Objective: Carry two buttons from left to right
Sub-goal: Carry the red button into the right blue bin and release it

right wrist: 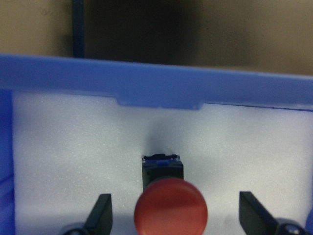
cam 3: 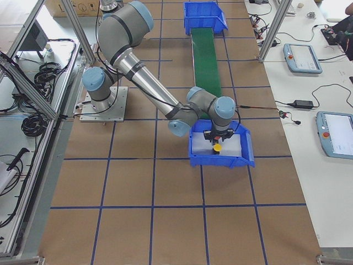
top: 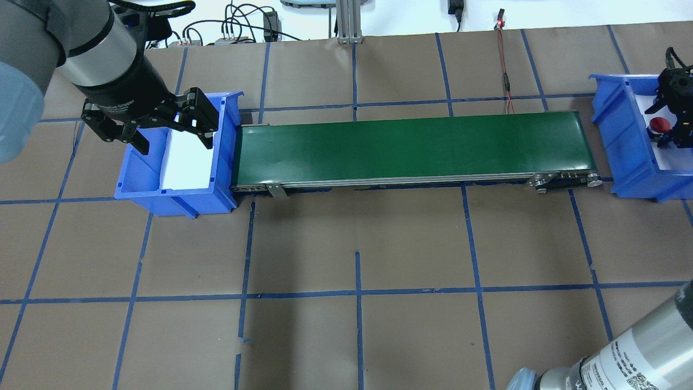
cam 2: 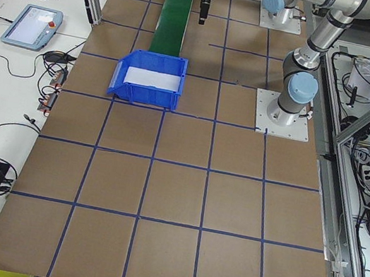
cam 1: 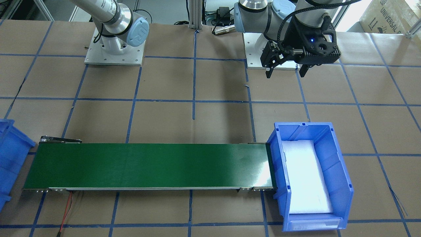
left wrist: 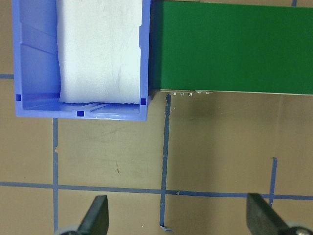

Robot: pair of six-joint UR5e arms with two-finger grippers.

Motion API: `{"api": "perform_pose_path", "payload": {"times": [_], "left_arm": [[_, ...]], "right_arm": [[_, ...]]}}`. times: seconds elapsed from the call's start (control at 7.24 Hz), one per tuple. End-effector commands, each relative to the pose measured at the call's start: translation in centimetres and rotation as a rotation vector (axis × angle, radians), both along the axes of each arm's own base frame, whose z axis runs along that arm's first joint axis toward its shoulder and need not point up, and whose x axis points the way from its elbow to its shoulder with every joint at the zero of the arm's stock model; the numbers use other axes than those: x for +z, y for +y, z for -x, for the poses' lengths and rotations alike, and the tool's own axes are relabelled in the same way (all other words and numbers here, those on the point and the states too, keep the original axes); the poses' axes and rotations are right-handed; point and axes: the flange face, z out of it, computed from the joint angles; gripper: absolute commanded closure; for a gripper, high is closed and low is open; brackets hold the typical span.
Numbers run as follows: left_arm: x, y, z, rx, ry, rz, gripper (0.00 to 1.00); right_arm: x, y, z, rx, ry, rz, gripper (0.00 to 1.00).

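Observation:
The red button (right wrist: 170, 208) stands on its black base on white foam inside the right blue bin (top: 622, 141); it also shows in the overhead view (top: 655, 124). My right gripper (right wrist: 173, 196) is open and low in that bin, one finger on each side of the red cap, not touching it. My left gripper (top: 174, 143) is open and empty. It hangs above bare table beside the left blue bin (top: 135, 184), which holds only white foam, and also shows in the front view (cam 1: 285, 73).
A green conveyor belt (top: 411, 146) runs between the two bins, with nothing on it. A red-and-black wire (top: 506, 76) lies behind its right end. The table is brown paper with blue tape lines.

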Motion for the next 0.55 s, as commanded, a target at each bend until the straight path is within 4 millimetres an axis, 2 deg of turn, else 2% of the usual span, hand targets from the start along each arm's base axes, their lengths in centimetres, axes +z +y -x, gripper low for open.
{"api": "perform_pose_path", "payload": {"times": [0.0,0.14,0.28,0.41], "left_arm": [[0.0,-0.1,0.0,0.000,0.000,0.004,0.01],[0.0,-0.1,0.0,0.000,0.000,0.004,0.01],[0.1,0.0,0.0,0.000,0.000,0.005,0.01],[0.0,-0.1,0.1,-0.001,0.000,0.004,0.01]], "right_arm": [[8.8,1.2,-2.5,-0.051,-0.007,0.013,0.00],[13.0,1.6,-6.4,-0.083,-0.022,-0.005,0.00],[16.7,2.3,-11.3,-0.178,-0.035,-0.010,0.00],[19.7,3.0,-17.2,-0.288,-0.044,-0.002,0.00]]}}
